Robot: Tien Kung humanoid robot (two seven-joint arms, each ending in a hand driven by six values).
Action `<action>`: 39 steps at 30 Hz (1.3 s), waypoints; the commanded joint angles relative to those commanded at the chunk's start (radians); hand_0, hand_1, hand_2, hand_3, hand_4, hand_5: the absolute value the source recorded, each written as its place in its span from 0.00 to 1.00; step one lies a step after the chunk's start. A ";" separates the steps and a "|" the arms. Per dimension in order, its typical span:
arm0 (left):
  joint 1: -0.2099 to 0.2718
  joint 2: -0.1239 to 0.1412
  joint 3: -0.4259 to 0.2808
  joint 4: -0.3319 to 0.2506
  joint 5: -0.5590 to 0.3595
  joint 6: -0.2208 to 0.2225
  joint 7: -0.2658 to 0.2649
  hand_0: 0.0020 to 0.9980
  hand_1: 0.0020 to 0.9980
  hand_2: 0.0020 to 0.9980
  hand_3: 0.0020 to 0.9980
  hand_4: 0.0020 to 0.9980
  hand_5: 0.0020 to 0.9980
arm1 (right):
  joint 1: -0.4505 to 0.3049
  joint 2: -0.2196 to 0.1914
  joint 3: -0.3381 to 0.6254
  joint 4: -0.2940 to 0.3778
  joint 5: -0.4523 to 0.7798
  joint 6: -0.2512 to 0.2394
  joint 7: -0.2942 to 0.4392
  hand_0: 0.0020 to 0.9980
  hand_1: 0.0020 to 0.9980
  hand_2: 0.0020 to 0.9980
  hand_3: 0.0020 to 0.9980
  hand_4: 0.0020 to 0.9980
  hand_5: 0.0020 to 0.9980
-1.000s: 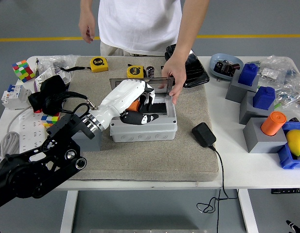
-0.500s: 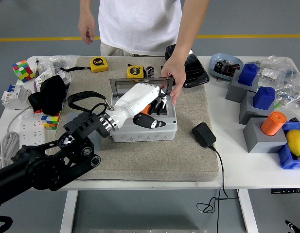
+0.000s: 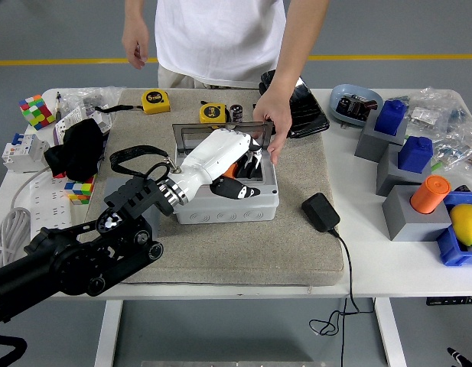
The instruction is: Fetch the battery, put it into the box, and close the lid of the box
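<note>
The left robot hand point(image 3: 224, 164) is positioned over the open cavity of the grey junction box point(image 3: 228, 200), which sits on the beige mat point(image 3: 220, 252) covering the middle of the bench point(image 3: 388, 264). Its fingers are curled around an orange cylindrical battery point(image 3: 230, 170), of which only a small part shows between the white shell and the black fingertips. The battery is therefore held just above or just inside the box; contact with the box floor cannot be confirmed. Only the fingertips of the right robot hand are visible.

A person's hand point(image 3: 271, 122) at the far side holds the transparent lid point(image 3: 213, 131) upright at the rear edge of the box.

Procedure for the current step, as judged:
1. Lower the battery fully into the cavity before releasing it.
2. Spread the fingers gradually, so the battery settles and does not roll.
3. Withdraw upward and toward the near side, clear of the lid and of the person's hand.
4. Close the lid only once the cavity is clear.
</note>
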 joint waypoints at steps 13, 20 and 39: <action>0.003 -0.001 -0.003 0.010 -0.023 0.004 -0.023 0.23 0.27 0.29 0.40 1.00 0.25 | 0.001 0.000 0.001 0.001 -0.001 0.000 0.000 0.66 0.62 0.60 0.55 0.95 0.46; 0.004 -0.003 -0.008 0.013 -0.029 0.009 -0.032 0.23 0.28 0.29 0.40 1.00 0.30 | 0.001 0.000 -0.001 0.001 0.000 0.001 0.000 0.66 0.62 0.60 0.55 0.95 0.46; 0.063 0.043 -0.122 -0.126 -0.024 -0.002 -0.018 0.24 0.28 0.30 0.40 1.00 0.34 | 0.002 -0.001 0.005 0.001 -0.004 0.001 0.001 0.66 0.62 0.60 0.55 0.96 0.46</action>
